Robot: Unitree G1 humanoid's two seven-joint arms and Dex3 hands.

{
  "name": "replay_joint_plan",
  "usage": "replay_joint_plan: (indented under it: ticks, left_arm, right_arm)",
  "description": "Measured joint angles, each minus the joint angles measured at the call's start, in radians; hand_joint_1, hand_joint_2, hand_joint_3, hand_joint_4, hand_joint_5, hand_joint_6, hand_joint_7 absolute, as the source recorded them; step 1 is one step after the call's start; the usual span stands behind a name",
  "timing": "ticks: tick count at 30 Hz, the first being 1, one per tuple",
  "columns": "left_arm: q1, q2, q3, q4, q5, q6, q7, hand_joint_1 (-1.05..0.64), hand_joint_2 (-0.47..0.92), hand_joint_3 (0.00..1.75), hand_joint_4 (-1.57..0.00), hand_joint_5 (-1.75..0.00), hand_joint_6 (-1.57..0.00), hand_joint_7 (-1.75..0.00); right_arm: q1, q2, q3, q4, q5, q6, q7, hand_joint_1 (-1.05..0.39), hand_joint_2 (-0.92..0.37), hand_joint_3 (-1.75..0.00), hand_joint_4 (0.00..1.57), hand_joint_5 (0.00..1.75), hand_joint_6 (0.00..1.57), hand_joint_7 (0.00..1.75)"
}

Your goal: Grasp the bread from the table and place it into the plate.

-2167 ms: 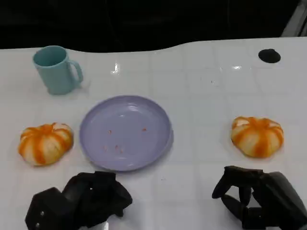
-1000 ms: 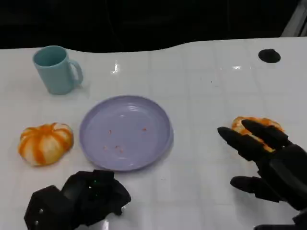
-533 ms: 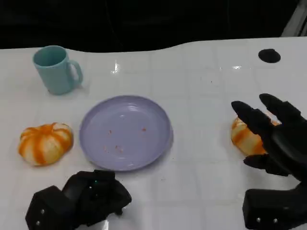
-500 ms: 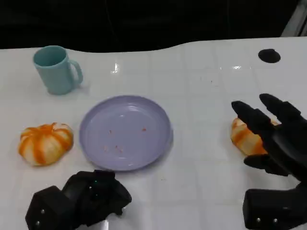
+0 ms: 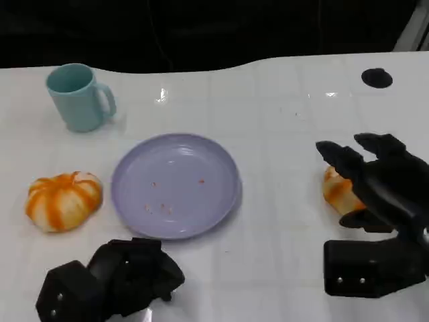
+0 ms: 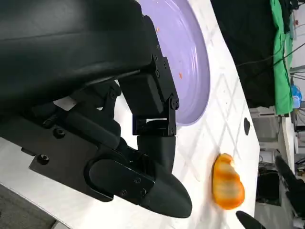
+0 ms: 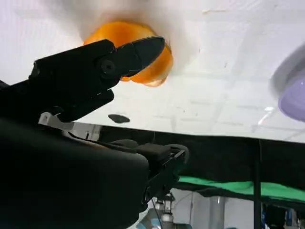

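Two orange-and-white striped breads lie on the white table: one (image 5: 64, 200) left of the plate, one (image 5: 337, 192) to its right. The empty lilac plate (image 5: 175, 184) sits between them. My right hand (image 5: 381, 186) hovers over the right bread with its fingers spread and arched, covering most of it; nothing is gripped. In the right wrist view a fingertip (image 7: 138, 50) lies in front of that bread (image 7: 119, 34). My left hand (image 5: 120, 278) rests curled and empty at the table's near edge. The left wrist view shows the plate (image 6: 193, 62) and the right bread (image 6: 228, 181).
A teal mug (image 5: 77, 97) stands at the back left. A small black spot (image 5: 377, 78) marks the table at the back right. Open table surface lies between the plate and the right bread.
My right hand has risen from the near edge, moved forward over the right bread with its fingers spread, and now arches lower over it. The left hand has not moved.
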Motion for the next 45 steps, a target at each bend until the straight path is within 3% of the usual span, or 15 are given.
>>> replay_joint_plan:
  ticks: [20,22,26,34,35,36,37,39,41,43,44,45]
  left_arm:
    - [0.006,-0.001,0.0,-0.008,0.003,-0.004,0.0,-1.04,0.87,0.0,-0.86,-1.56,-1.26,-0.83]
    - [0.006,-0.001,0.0,-0.009,0.003,-0.004,0.0,-1.05,0.87,0.0,-0.86,-1.57,-1.26,-0.83]
    - [0.008,-0.001,0.0,-0.015,0.003,-0.004,0.002,-1.04,0.86,0.0,-0.85,-1.56,-1.26,-0.83]
    - [0.015,-0.001,0.0,-0.023,0.004,-0.004,0.007,-1.05,0.87,0.0,-0.86,-1.57,-1.26,-0.84]
    - [0.016,-0.001,0.0,-0.024,0.004,-0.003,0.007,-1.05,0.87,0.0,-0.86,-1.57,-1.26,-0.84]
    - [0.017,-0.001,0.0,-0.025,0.004,-0.002,0.007,-1.05,0.87,0.0,-0.86,-1.57,-1.26,-0.84]
    - [0.018,-0.001,0.0,-0.025,0.004,-0.002,0.008,-1.05,0.87,0.0,-0.86,-1.57,-1.26,-0.84]
    - [0.02,-0.002,-0.001,-0.025,0.005,-0.001,0.008,-1.05,0.87,0.0,-0.85,-1.56,-1.25,-0.84]
    - [0.023,-0.002,-0.001,-0.026,0.005,-0.001,0.008,-1.05,0.87,0.0,-0.86,-1.56,-1.25,-0.84]
    - [0.024,-0.002,-0.001,-0.027,0.005,-0.001,0.008,-1.05,0.87,0.01,-0.86,-1.56,-1.25,-0.84]
    - [0.024,-0.003,-0.001,-0.027,0.005,-0.001,0.008,-1.05,0.87,0.01,-0.86,-1.56,-1.25,-0.84]
    - [0.024,-0.003,-0.001,-0.028,0.005,-0.001,0.008,-1.05,0.87,0.01,-0.86,-1.56,-1.25,-0.84]
  right_arm:
    - [-0.123,0.016,0.058,0.28,0.023,0.052,-0.014,-0.37,-0.78,-0.01,0.07,0.3,0.3,0.01]
    - [-0.129,0.016,0.067,0.3,0.023,0.054,-0.018,-0.37,-0.79,0.0,0.18,0.24,0.37,0.02]
    - [-0.158,0.018,0.097,0.36,0.021,0.059,-0.027,-0.37,-0.85,0.0,0.6,0.12,0.67,0.04]
    - [-0.244,0.026,0.135,0.518,0.035,0.009,-0.121,-0.23,-0.88,0.0,0.97,0.12,0.94,0.07]
    - [-0.249,0.027,0.136,0.536,0.043,-0.008,-0.139,-0.19,-0.87,0.0,1.07,0.17,1.01,0.1]
    - [-0.254,0.028,0.136,0.555,0.052,-0.025,-0.158,-0.17,-0.86,0.0,1.1,0.38,1.09,0.1]
    - [-0.26,0.029,0.136,0.576,0.063,-0.042,-0.178,-0.15,-0.85,0.0,1.03,0.84,1.18,0.09]
    - [-0.278,0.031,0.144,0.625,0.065,-0.081,-0.237,-0.12,-0.86,-0.01,0.95,1.42,1.32,0.11]
    - [-0.298,0.032,0.162,0.673,0.063,-0.113,-0.296,-0.11,-0.88,-0.01,0.91,1.61,1.38,0.16]
    - [-0.32,0.034,0.173,0.72,0.062,-0.142,-0.344,-0.1,-0.9,-0.01,0.86,1.72,1.04,0.93]
    - [-0.327,0.034,0.181,0.74,0.061,-0.152,-0.366,-0.09,-0.9,-0.01,0.85,1.73,0.92,1.19]
    - [-0.333,0.037,0.189,0.762,0.06,-0.159,-0.395,-0.09,-0.89,-0.01,0.86,1.74,0.87,1.3]
